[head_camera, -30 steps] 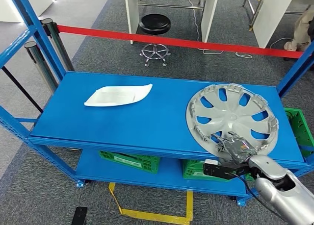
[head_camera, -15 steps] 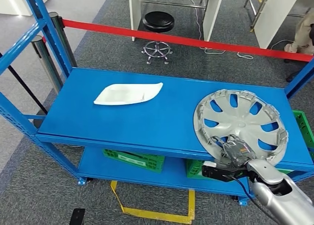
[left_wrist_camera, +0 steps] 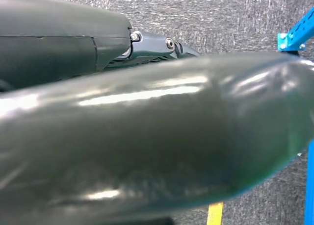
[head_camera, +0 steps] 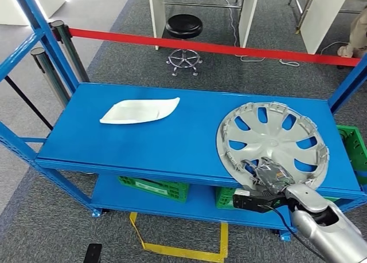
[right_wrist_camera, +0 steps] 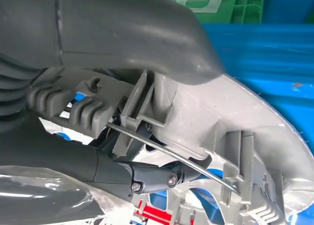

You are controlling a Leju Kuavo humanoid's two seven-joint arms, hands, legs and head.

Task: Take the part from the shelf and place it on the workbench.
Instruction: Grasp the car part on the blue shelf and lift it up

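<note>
On the blue shelf, the right hand grips the near rim of the silver hubcap. A white part lies well apart. I cannot tell the left hand's state.

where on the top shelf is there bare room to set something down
Bare blue shelf lies between the white part and the hubcap, and along the front edge under the white part. The right end is crowded: the right hand grips the hubcap's near rim.
</note>
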